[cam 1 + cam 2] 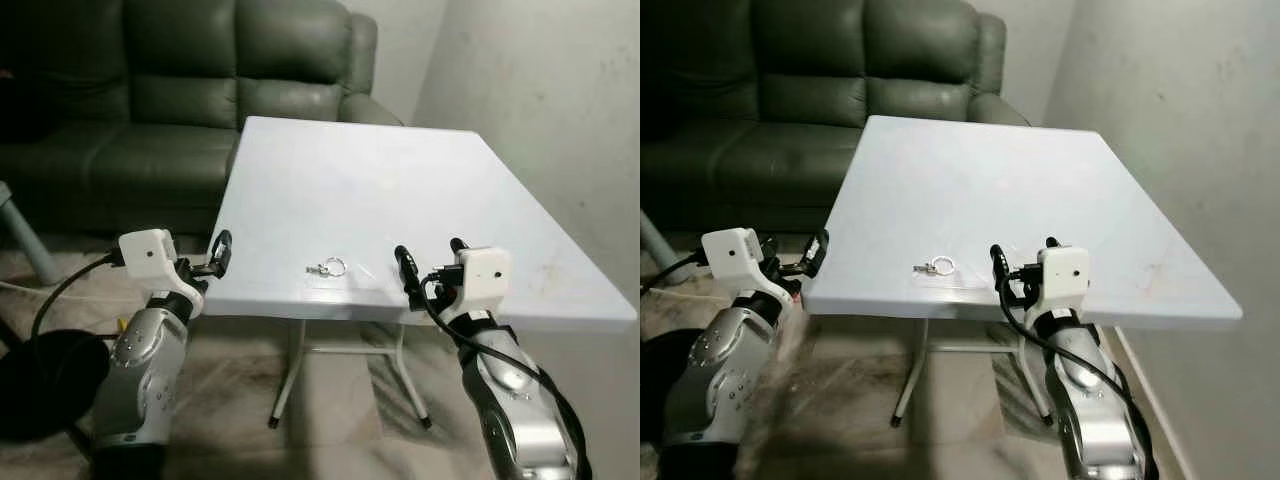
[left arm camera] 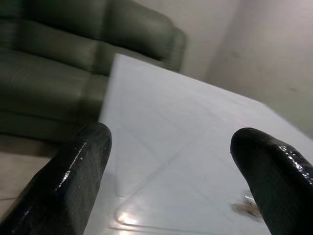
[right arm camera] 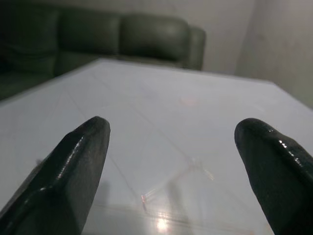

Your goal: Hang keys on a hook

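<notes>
A small silver key ring with keys (image 1: 328, 267) lies on the white table (image 1: 380, 180), close to its near edge and about midway between my arms. My left gripper (image 1: 220, 252) hovers at the table's near left corner, left of the keys. It is open and holds nothing. In the left wrist view the keys (image 2: 247, 208) are a blur beside one black finger (image 2: 274, 171). My right gripper (image 1: 430, 258) is open over the near edge, right of the keys, and its fingers (image 3: 73, 166) stand wide apart above the bare tabletop.
A dark green sofa (image 1: 180, 90) stands right behind the table's far left side. A pale wall (image 1: 560, 110) runs along the right. A black round object (image 1: 40, 385) and a cable lie on the floor at lower left. Metal table legs (image 1: 290, 370) stand below the near edge.
</notes>
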